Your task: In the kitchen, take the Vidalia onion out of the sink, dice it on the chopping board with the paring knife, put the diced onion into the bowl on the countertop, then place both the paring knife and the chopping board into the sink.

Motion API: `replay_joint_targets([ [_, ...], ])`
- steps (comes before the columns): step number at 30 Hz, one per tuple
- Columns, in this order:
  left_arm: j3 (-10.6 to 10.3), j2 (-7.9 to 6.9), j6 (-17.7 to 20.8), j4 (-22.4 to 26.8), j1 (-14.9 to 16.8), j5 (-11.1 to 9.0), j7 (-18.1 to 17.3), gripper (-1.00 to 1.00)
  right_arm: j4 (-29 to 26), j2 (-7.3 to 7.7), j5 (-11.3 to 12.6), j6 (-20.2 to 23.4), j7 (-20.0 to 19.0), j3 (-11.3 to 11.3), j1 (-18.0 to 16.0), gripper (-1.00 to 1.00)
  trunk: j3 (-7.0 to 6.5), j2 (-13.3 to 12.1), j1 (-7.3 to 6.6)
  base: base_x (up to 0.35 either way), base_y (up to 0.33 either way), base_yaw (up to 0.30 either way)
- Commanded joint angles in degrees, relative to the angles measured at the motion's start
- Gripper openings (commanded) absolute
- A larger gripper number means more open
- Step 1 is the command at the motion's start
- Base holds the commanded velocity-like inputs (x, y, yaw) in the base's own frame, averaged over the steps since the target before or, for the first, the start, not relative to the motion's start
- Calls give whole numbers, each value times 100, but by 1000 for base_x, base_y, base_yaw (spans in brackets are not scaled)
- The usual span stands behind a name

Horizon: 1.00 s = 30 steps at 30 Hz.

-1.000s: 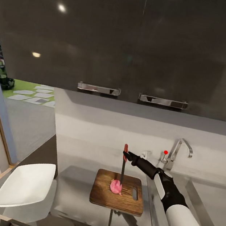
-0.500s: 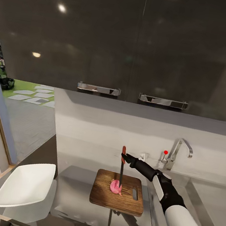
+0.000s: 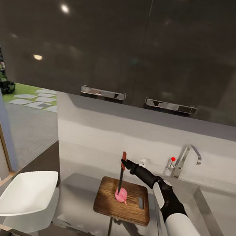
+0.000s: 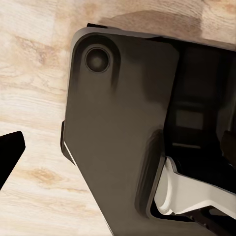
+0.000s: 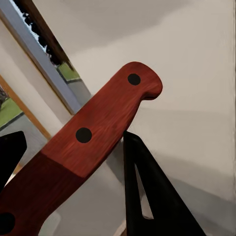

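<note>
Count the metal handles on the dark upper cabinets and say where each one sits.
2. One cabinet handle sits at the bottom edge of the left door, the other at the bottom edge of the right door, above the tap. None seem hidden.

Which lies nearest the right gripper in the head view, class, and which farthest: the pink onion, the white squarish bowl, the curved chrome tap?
1. Small pink onion, on the dark brown wooden board just below the right gripper.
2. Curved chrome tap, toward the robot's right by the wall.
3. White squarish bowl, far toward the left on the counter's end.

Dim, soft render; ceiling lights glint overhead.
</note>
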<state>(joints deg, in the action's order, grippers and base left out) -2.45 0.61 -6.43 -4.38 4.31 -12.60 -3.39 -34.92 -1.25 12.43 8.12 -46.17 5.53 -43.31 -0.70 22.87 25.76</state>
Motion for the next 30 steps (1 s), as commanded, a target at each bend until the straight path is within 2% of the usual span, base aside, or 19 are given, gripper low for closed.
replay_joint_targets([
  [1, -27, 1, -42, -28, 8, -58, -30, 100, 3, -19, 34, 61, 18, 28, -2, -100, 2, 4, 2, 0, 0, 0],
  [6, -27, 8, -42, -28, 8, -58, -30, 100, 73, -195, -23, 59, 150, 27, -2, -100, 2, 4, 2, 0, 0, 0],
  [7, -27, 4, -42, -28, 8, -58, -32, 100, 166, -219, -110, 75, 185, 29, -2, -100, 2, 4, 2, 0, 0, 0],
  [10, -27, 6, -42, -28, 8, -58, -37, 100, 217, -213, -206, 102, 204, 34, -2, -100, 2, 4, 2, 0, 0, 0],
  [17, -27, 26, -42, -28, 8, -58, -39, 100, 239, -122, -231, 544, 150, 51, -2, -100, 2, 4, 2, 0, 0, 0],
  [21, -27, 24, -42, -28, 8, -58, -39, 100, 236, 156, -219, 633, -42, 54, -2, -100, 2, 4, 2, 0, 0, 0],
  [24, -27, 26, -42, -28, 8, -58, -39, 100, 236, 247, -214, 643, -83, 54, -2, -100, 2, 4, 2, 0, 0, 0],
  [30, -27, 27, -42, -28, 8, -58, -39, 100, 244, 236, -252, 639, -78, 39, -2, -100, 2, 4, 2, 0, 0, 0],
])
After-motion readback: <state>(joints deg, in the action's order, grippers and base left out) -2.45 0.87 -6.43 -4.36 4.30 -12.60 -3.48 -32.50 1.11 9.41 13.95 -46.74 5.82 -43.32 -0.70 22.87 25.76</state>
